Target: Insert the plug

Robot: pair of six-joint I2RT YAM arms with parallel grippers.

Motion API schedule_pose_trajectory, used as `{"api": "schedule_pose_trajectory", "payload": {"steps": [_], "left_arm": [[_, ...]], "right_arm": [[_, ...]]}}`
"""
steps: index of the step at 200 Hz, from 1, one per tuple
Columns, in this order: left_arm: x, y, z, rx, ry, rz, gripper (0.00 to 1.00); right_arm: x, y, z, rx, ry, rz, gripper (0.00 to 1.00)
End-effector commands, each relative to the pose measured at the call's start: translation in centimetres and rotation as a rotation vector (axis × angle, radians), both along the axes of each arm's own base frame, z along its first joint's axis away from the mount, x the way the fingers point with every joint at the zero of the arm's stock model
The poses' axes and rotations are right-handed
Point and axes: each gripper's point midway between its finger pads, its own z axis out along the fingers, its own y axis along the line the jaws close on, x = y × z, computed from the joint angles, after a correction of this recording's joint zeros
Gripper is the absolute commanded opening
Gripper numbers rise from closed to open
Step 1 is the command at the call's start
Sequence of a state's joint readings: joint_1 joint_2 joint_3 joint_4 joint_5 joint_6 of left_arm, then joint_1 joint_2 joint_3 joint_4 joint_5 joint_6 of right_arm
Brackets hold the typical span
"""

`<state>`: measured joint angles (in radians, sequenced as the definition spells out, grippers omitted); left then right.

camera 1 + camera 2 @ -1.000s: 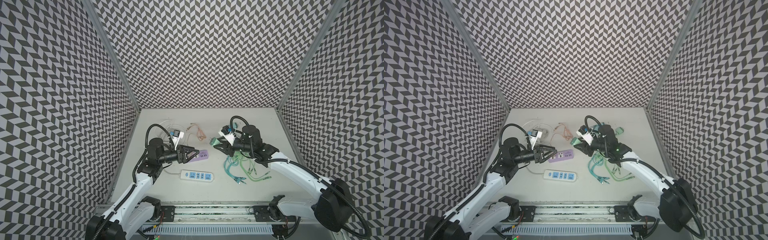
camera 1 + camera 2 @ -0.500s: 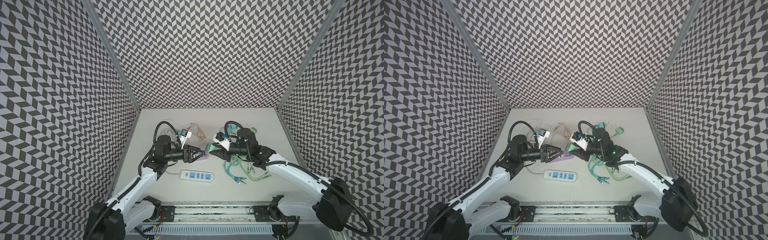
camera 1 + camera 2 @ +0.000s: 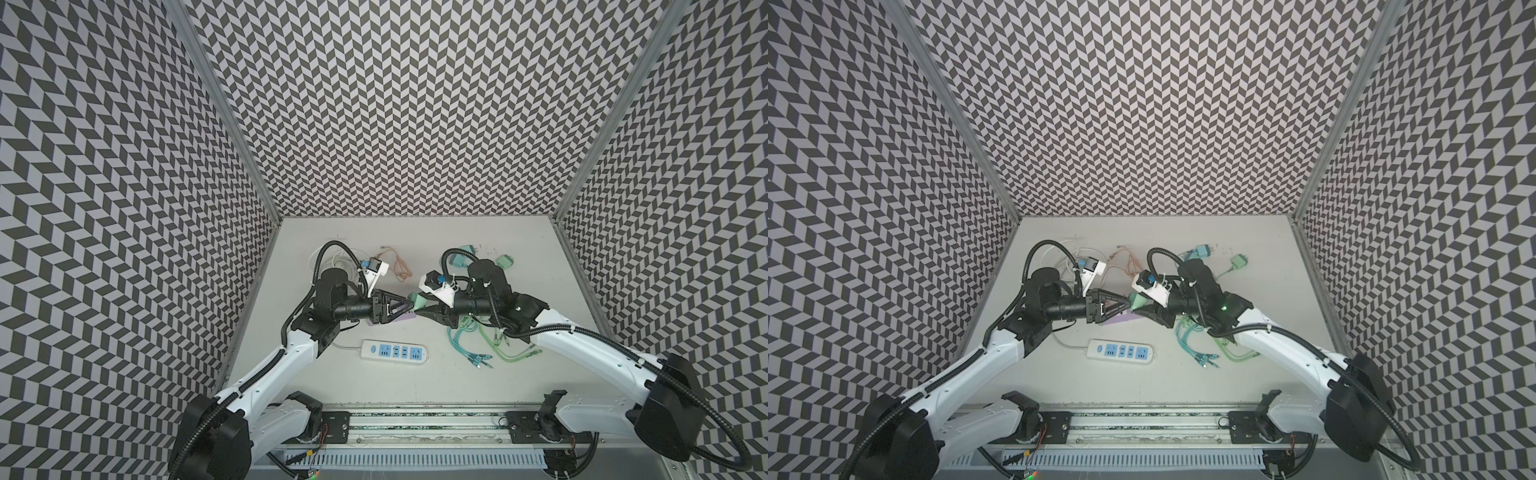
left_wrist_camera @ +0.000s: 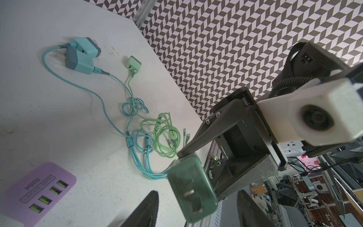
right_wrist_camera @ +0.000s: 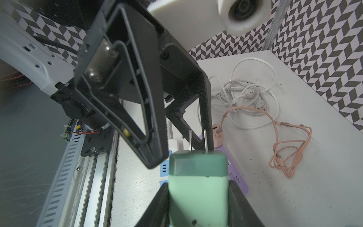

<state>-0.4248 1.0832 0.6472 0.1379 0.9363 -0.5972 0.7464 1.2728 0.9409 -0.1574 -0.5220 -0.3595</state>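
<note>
Right tool grips green plug – left tool moved in, jaws narrower yet apart, straddling plug.

This is a robotics lab test cell. Black-and-white chevron-patterned wall panels close in a plain white tabletop behind and to either side of the fingers, while the white-and-black left robot arm and right robot arm rise from a grey metal mounting rail with a white slotted cable duct along the open front. Past the black fingers of the left gripper, beyond the table edge, the left wrist view shows crowded workbenches strewn with loose wires, boxes and other machinery.
</note>
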Motion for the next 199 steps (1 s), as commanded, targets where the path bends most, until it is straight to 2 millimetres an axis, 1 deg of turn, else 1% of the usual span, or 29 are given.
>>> {"api": "schedule_pose_trajectory", "payload": {"steps": [1,30,69,99,123,133,155,199], "left_arm": [[0.2,-0.4,1.1,-0.015,-0.039,-0.011,0.61],[0.3,-0.6,0.9,-0.01,-0.03,-0.017,0.56],[0.2,-0.8,0.9,-0.009,-0.027,-0.022,0.54],[0.2,-0.8,0.9,-0.007,-0.027,-0.023,0.48],[0.1,-0.8,0.8,-0.006,-0.021,-0.027,0.4],[0.1,-0.8,0.9,-0.006,-0.022,-0.028,0.34],[0.0,-0.8,0.9,-0.007,-0.022,-0.029,0.25],[0.1,-0.8,0.9,-0.008,-0.025,-0.025,0.1]], "right_arm": [[0.1,0.6,2.5,0.035,-0.089,0.019,0.31],[0.0,0.7,2.5,0.03,-0.094,0.019,0.31],[0.0,0.8,2.6,0.025,-0.101,0.017,0.31],[-0.1,0.9,2.5,0.019,-0.106,0.016,0.31],[-0.1,0.9,2.6,0.018,-0.11,0.015,0.32],[-0.1,0.9,2.6,0.017,-0.112,0.011,0.32],[0.0,0.9,2.7,0.017,-0.117,-0.001,0.33],[0.2,0.4,3.5,0.034,-0.128,-0.034,0.41]]}}
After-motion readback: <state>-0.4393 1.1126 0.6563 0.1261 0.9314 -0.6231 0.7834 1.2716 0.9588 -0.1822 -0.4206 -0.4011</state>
